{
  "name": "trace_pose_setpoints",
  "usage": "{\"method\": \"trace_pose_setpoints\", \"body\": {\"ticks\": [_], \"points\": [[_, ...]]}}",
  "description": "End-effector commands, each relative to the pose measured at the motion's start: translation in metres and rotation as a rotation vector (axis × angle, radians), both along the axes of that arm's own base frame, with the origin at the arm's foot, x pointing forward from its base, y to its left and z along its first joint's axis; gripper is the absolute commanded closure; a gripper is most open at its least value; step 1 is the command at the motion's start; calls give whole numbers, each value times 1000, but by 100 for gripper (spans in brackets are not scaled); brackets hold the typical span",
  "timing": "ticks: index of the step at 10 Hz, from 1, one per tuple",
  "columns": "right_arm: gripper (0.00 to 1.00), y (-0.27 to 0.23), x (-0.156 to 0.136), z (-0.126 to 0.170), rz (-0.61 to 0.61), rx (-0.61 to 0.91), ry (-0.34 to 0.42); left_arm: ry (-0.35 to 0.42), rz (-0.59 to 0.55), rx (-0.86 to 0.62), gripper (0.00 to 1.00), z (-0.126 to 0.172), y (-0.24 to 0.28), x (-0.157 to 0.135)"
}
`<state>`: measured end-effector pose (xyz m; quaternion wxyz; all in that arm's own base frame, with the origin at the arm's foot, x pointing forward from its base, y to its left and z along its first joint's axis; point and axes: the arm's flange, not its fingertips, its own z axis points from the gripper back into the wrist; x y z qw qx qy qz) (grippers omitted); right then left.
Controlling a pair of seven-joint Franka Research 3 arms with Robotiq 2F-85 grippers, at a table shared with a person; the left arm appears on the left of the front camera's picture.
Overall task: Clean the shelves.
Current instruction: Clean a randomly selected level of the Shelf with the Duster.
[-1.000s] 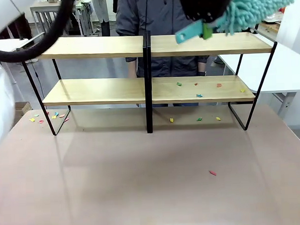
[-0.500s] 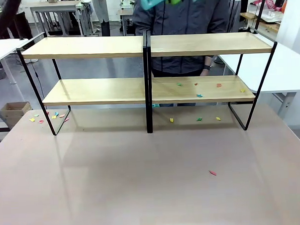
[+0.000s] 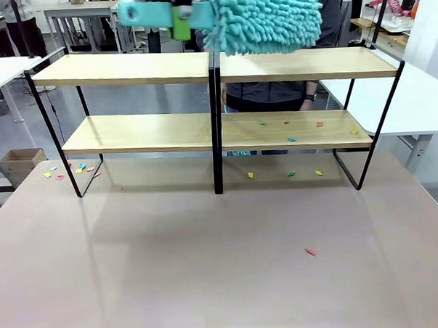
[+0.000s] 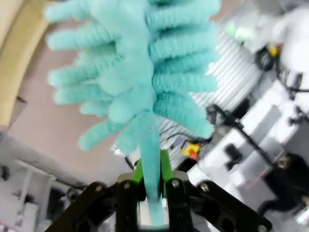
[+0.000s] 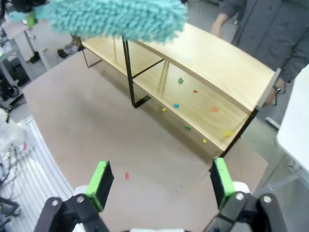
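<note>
Shelves [image 3: 127, 68] lie below left end effector's [image 4: 151, 170] duster [image 3: 263, 20], apparently apart.

shelves [image 3: 127, 68]: boards of pale wood, smooth and matt; the frame and central post [image 3: 216, 120] are thin black metal with a dull painted look.
bench [image 3: 209, 280]: smooth pinkish-brown top with a low sheen, giving soft reflections of the frame at mid frame.
duster head [image 3: 263, 20]: teal chenille cloth in thick fuzzy strands, matt.
duster handle [image 3: 147, 12]: teal plastic, smooth, slightly glossy.
scraps [image 3: 290, 139]: small coloured bits, flat and matt, paper-like.
left gripper [image 4: 151, 170]: black body, semi-gloss, with metal screw heads; green pads.
right gripper [image 5: 159, 166]: black, fingers [image 5: 101, 183] faced with bright green matt pads.
jacket [image 5: 285, 29]: dark grey cloth, matt.
</note>
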<state>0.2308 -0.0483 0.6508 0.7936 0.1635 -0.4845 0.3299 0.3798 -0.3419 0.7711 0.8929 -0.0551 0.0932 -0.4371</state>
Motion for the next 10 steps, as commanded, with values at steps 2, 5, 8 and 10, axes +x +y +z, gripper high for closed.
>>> {"method": "trace_pose_setpoints", "body": {"ticks": [2,5,8,10], "points": [[0,0,0,1,1,0,-1,87,-206,170,97,-126,112,-119],[0,0,0,1,1,0,-1,-151,101,-248,97,-143,160,-155],[0,0,0,1,1,0,-1,-251,80,-349,97,-176,192,-151],[0,0,0,1,1,0,-1,-203,159,-311,97,-112,184,-129]]}}
